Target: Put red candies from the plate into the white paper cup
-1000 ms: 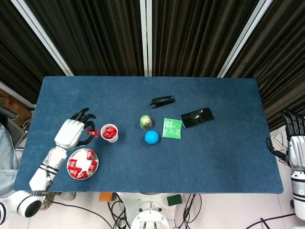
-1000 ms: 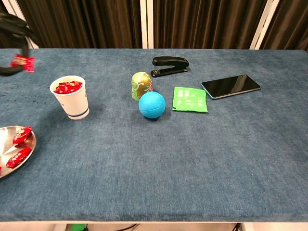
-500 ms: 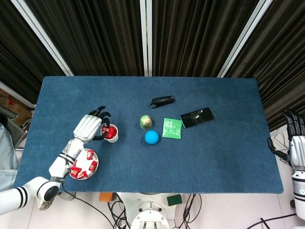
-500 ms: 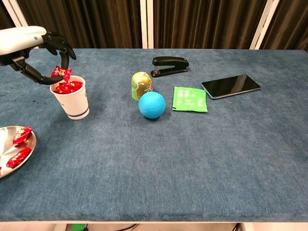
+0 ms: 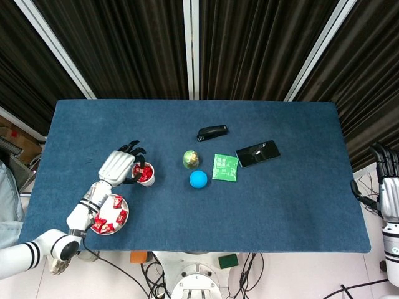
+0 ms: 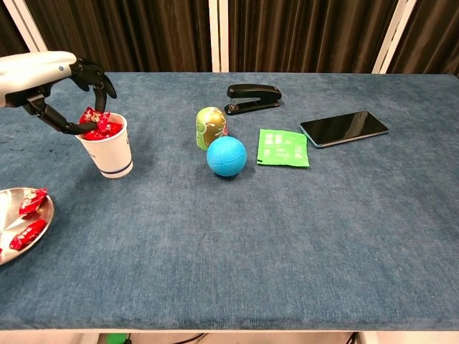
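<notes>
The white paper cup (image 5: 149, 182) (image 6: 109, 152) stands left of centre, heaped with red candies (image 6: 107, 130). My left hand (image 5: 121, 167) (image 6: 50, 72) reaches over the cup from the left. Its thumb and fingertips pinch a red candy (image 6: 92, 117) right at the rim, touching the pile. The metal plate (image 5: 106, 213) (image 6: 8, 211) lies near the front left edge with several red candies (image 5: 118, 216) on it. My right hand (image 5: 389, 187) hangs off the table's right end, holding nothing, fingers apart.
In the middle of the blue table sit a green-gold egg (image 6: 211, 127), a blue ball (image 6: 226, 155), a green packet (image 6: 284, 147), a black stapler (image 6: 253, 97) and a phone (image 6: 343, 127). The egg is the nearest to the cup, on its right.
My left hand carried the candy rightwards from beside the cup to above it, then lowered it onto the pile. The right hand stayed put.
</notes>
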